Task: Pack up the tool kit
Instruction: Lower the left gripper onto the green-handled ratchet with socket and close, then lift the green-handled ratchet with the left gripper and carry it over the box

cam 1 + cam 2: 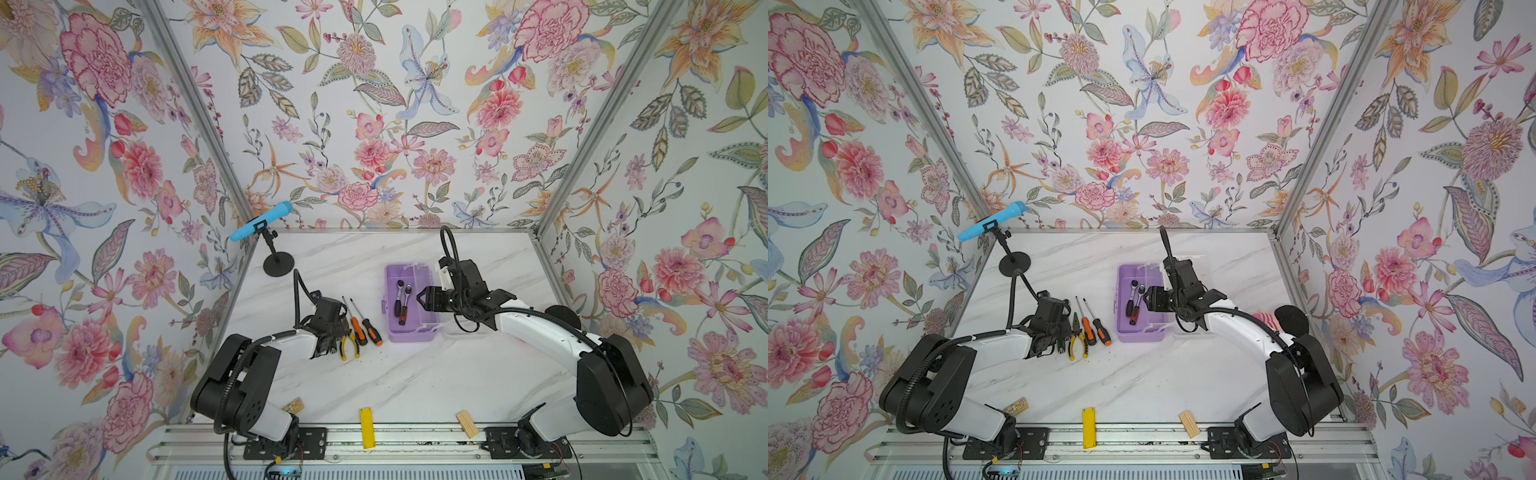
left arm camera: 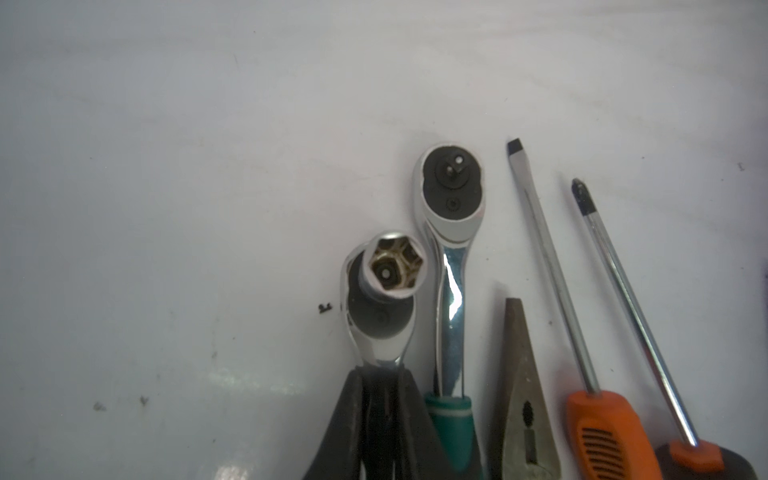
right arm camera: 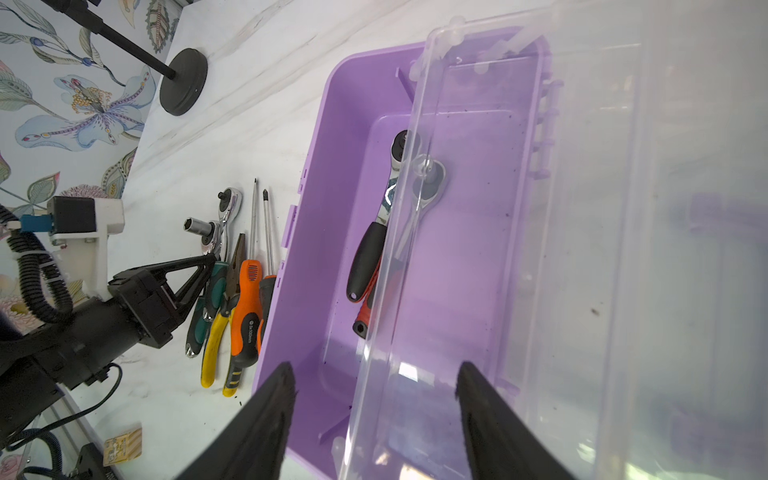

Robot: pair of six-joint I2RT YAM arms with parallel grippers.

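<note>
Tool kit (image 1: 409,336) part-packed. Nearer, toward left edge: pliers (image 2: 521,374), two screwdrivers (image 2: 598,428) and teal ratchet (image 2: 451,257) loose on bench. Left claw (image 2: 380,386) pinching socket-tipped ratchet (image 2: 380,316); grip clear in left wrist view, hidden under arm in both top views. Farther, mid-bench: kit open, two ratchets (image 3: 368,257) stowed. Right claw (image 3: 375,365) spread above, empty.

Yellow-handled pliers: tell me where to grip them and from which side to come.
Grip the pliers by the tapered nose just ahead of the pivot, coming straight down and closing across its width. Gaps on both sides probably allow that there; the yellow handles are crowded between the green-handled ratchet and the orange screwdriver.
</note>
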